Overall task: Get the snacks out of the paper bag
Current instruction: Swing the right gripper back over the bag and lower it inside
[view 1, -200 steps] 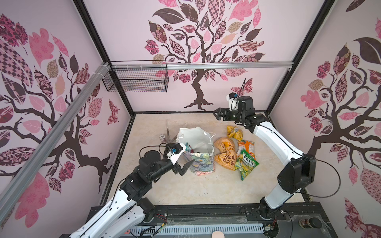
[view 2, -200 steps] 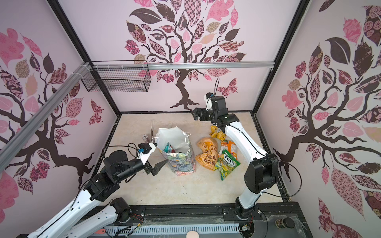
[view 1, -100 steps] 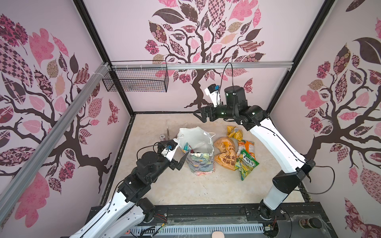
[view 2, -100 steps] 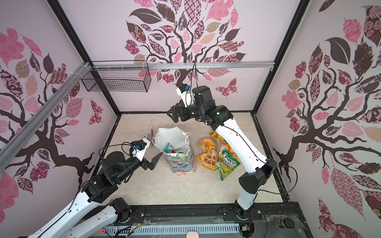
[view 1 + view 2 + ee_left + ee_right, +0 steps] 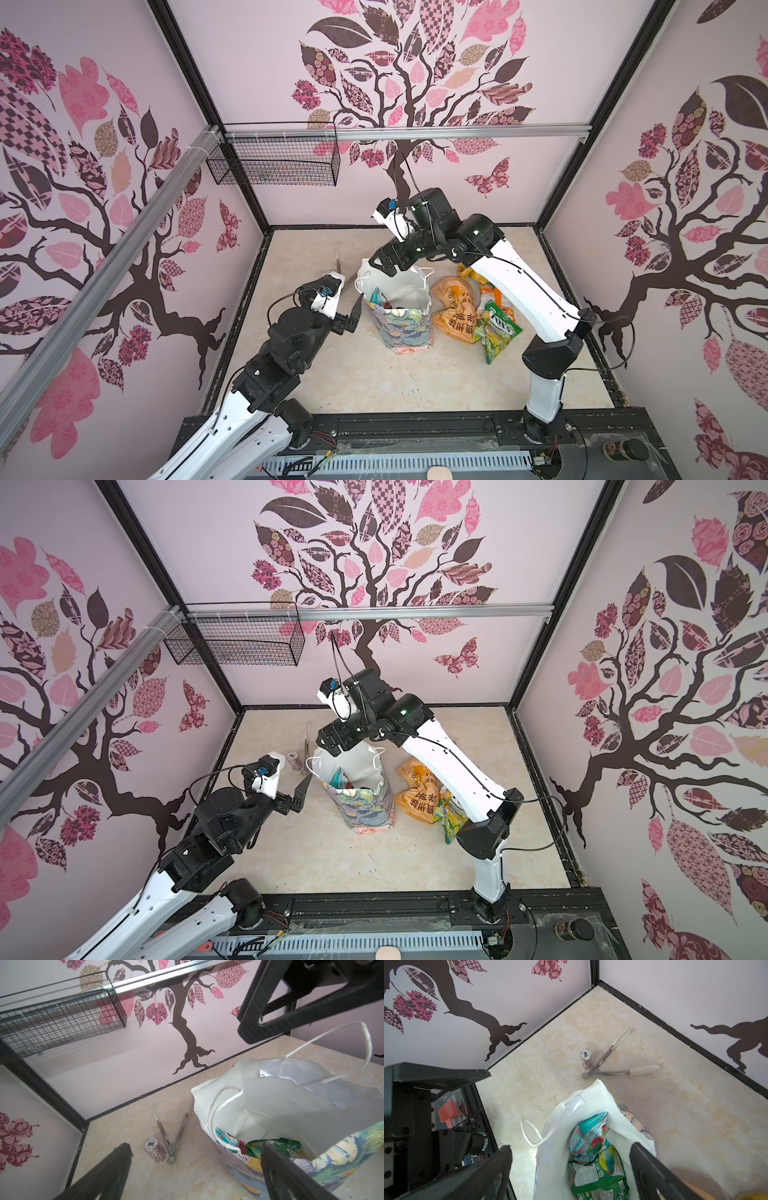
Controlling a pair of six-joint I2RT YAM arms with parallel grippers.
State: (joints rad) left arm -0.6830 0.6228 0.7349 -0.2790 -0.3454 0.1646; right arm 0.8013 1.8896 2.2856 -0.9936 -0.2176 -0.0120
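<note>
We see the paper bag (image 5: pixel 405 328) upright mid-desk (image 5: pixel 374 386). In it sit two snacks: upper packet (image 5: pixel 588 1134) against the bag's left wall, lower packet (image 5: pixel 600 1176) deeper down. Right of the bag more snacks lie on the desk: large packet (image 5: pixel 453 309) just beside the bag, FOX'S packet (image 5: pixel 496 328) to its right, others behind them. Behind-left of the bag we have tongs (image 5: pixel 172 1132) lying flat, with the chip stack (image 5: pixel 154 1150) just beside their hinge. Wire basket (image 5: pixel 274 164) hangs on the back wall, left side. Left hand (image 5: pixel 353 311) is just left of the bag, and right hand (image 5: pixel 383 266) is above its back rim.
</note>
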